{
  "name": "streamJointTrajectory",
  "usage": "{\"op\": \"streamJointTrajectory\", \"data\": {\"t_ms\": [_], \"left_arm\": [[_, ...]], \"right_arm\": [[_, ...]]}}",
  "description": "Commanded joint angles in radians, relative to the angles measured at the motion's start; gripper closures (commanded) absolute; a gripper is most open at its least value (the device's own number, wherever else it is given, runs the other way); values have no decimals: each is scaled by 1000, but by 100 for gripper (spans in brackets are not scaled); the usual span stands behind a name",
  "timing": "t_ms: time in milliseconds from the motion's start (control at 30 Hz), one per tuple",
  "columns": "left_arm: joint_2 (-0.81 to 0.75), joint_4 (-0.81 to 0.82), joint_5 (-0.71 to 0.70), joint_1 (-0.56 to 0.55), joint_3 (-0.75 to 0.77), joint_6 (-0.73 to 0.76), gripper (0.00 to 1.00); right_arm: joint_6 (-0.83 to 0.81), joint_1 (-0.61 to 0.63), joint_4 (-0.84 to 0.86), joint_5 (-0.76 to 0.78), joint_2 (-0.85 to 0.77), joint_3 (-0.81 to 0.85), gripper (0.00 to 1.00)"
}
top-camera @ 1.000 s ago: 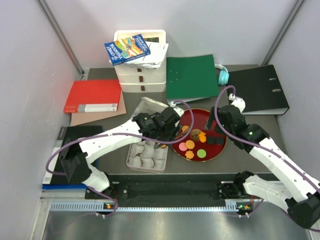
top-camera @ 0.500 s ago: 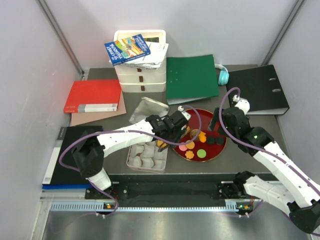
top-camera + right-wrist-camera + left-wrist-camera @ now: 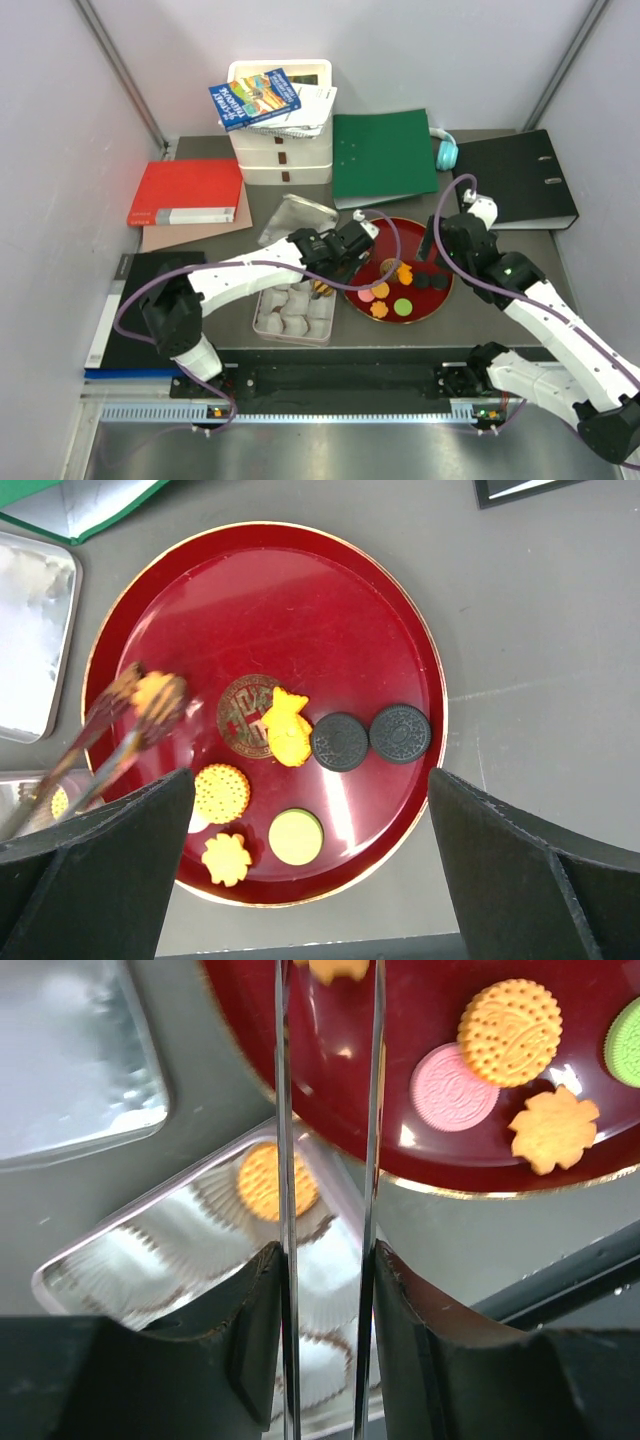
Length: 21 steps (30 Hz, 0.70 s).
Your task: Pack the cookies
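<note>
My left gripper [image 3: 327, 1260] is clamped on a pair of tongs [image 3: 283, 1110], one finger pressed against each blade. My right gripper [image 3: 310, 780] gapes wide and holds nothing, over the right side of the red plate [image 3: 300, 580].

The right wrist view shows the tong tips pinching a flower-shaped orange cookie [image 3: 158, 692] above the plate's left side. My left wrist view catches only its lower edge at the top of the frame. That view alone shows clearly a round orange cookie [image 3: 277, 1180] lying in a paper cup of the tin [image 3: 60, 1278], just left of the plate. The other cookies [image 3: 340, 742] lie on the plate: black, orange, pink and green.

Since a second ago my left wrist has swung right, toward the plate, and my right arm has drawn slightly back to the right.
</note>
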Motion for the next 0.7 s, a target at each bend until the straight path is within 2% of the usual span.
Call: {"op": "streamJointTrajectory", "data": {"t_ms": [0, 133, 367, 667], "left_arm": [[-138, -99, -101, -3, 119, 2, 62], [-245, -257, -168, -3, 173, -32, 62], [-402, -427, -219, -3, 158, -148, 62], [-537, -471, -179, -3, -2, -251, 62]], "right_arm": [[-10, 10, 41, 7, 12, 25, 1], [-10, 8, 70, -8, 40, 25, 1], [4, 10, 126, -61, 109, 34, 1], [28, 10, 141, -101, 146, 46, 1]]}}
